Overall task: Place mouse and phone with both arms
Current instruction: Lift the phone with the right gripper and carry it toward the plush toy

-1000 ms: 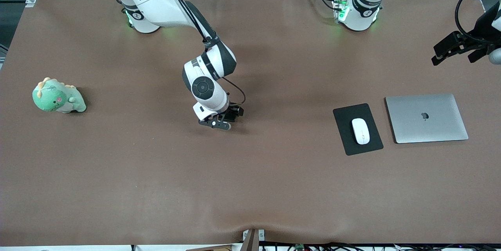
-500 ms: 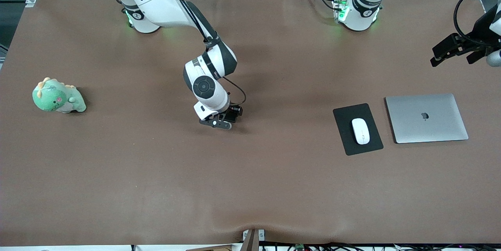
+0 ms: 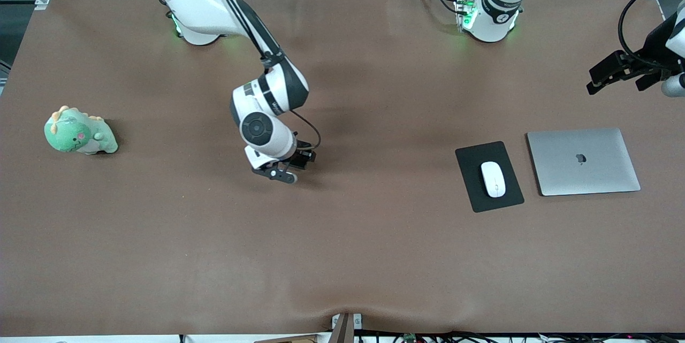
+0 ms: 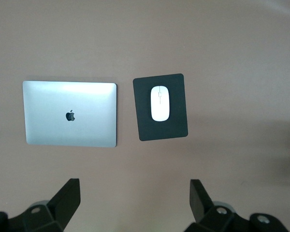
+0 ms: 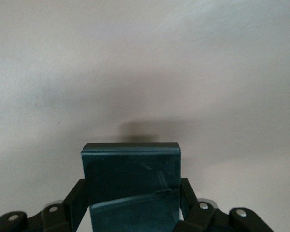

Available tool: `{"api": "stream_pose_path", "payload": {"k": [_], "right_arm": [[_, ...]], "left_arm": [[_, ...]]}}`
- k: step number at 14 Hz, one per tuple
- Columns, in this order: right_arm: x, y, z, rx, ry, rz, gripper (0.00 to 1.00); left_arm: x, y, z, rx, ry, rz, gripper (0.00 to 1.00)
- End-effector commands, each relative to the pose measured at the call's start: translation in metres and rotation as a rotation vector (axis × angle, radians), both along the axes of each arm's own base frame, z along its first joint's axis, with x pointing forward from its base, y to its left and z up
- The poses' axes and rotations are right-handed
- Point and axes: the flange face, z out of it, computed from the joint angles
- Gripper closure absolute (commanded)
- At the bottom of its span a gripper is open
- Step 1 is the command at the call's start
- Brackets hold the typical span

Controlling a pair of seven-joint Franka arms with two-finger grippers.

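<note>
Front view shows the mouse (image 3: 493, 178) lying on the mouse pad (image 3: 488, 176), just beside the laptop (image 3: 583, 161) on the side nearer the right arm, so that half of the task looks done. The phone half is in hand. The right gripper (image 3: 282, 169) hangs low over bare table near the middle, at about nine o'clock from the mouse pad and well apart from it. The left gripper (image 3: 615, 71) waits in the air at roughly one o'clock from the laptop. A green plush dinosaur (image 3: 79, 131) sits by itself toward the right arm's end.

From the front the phone cannot be made out at all; the wrist hides it. Right wrist view settles that: the phone (image 5: 131, 184) stands on edge between the fingers (image 5: 73, 203), which are closed against its two sides, with its shadow on the table (image 5: 145, 67) below. Left wrist view adds that the left fingers (image 4: 68, 196) are spread wide with nothing between them, and looks down on the mouse, pad and laptop together.

Where the phone should end up is not marked. The next move probably calls for bringing it down level until it rests flat, then releasing it gently, since a glossy slab gripped by its edges could tip or slide.
</note>
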Motion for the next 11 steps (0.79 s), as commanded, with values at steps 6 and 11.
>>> {"api": "stream_pose_path", "payload": {"k": [6, 11], "right_arm": [[0.003, -0.148, 0.047, 0.081, 0.029, 0.090, 1.00], [0.003, -0.235, 0.040, 0.032, 0.032, 0.182, 1.00]], "left_arm": [[0.003, -0.007, -0.001, 0.004, -0.009, -0.032, 0.00], [0.003, -0.009, -0.002, 0.004, -0.006, -0.035, 0.00]]}}
